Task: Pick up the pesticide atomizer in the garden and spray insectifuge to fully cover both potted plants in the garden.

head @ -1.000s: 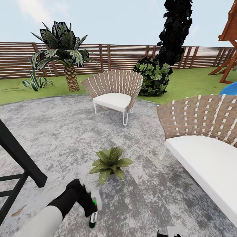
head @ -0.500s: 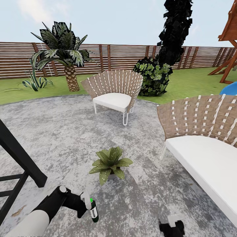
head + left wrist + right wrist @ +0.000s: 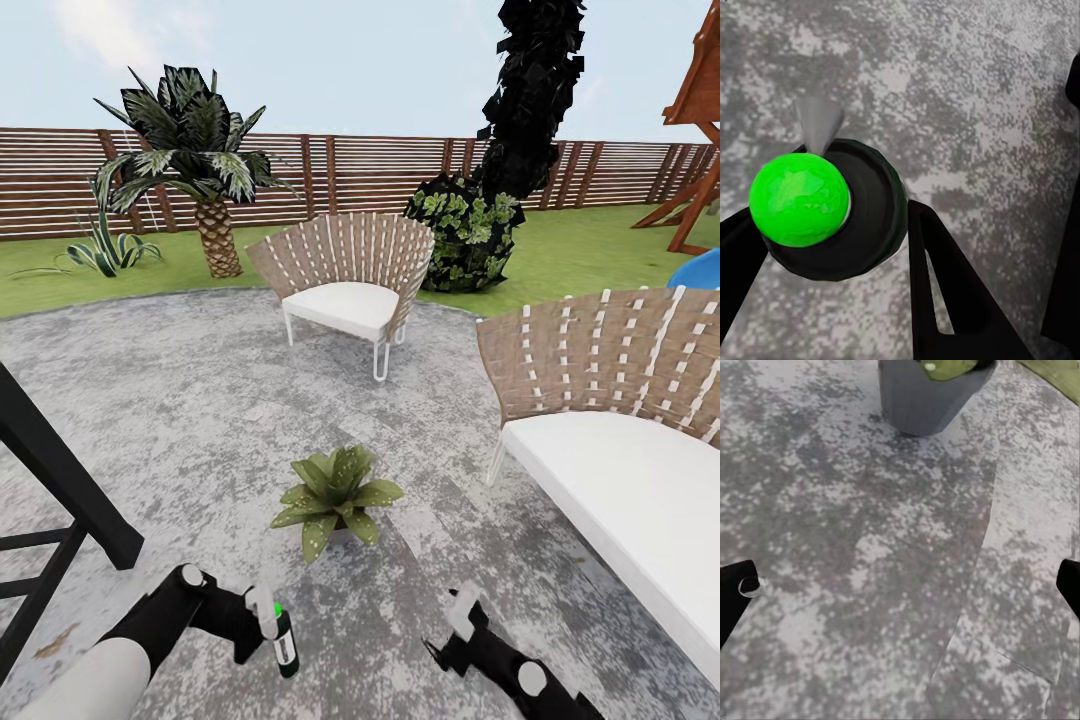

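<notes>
Down low, nearest the camera, the left gripper [image 3: 268, 630] is clamped on the pesticide atomizer [image 3: 285, 640], black fingers [image 3: 945, 292] pressed to either side of its dark body. The bottle hangs roughly upright above the patio [image 3: 200, 420]. From the left wrist, the pesticide atomizer [image 3: 840, 206] is seen top-down: dark round body, bright green blob on its head; the trigger and nozzle can't be made out, and a faint grey cone sits at one edge. The left forearm is cut off by the frame's lower edge.

The right gripper [image 3: 455, 625] sits low too, its arm cropped at the bottom. From the right wrist its black fingertips [image 3: 735, 596] stand at opposite edges of the picture, spread wide, holding nothing, bare speckled paving between them.

Just beyond both grippers, one potted plant [image 3: 338, 495] stands on the patio, leaves hiding most of the pot. The grey pot [image 3: 930, 394] shows from the right wrist, cut off at the top, with only a scrap of green leaf inside.

A black frame [image 3: 60, 480] is cropped at the left. A woven bench [image 3: 620, 430] runs out of frame at right. Farther back a woven chair [image 3: 350, 285], then lawn, a palm [image 3: 200, 150], a dark bush [image 3: 465, 235], and the slat fence [image 3: 330, 170].
</notes>
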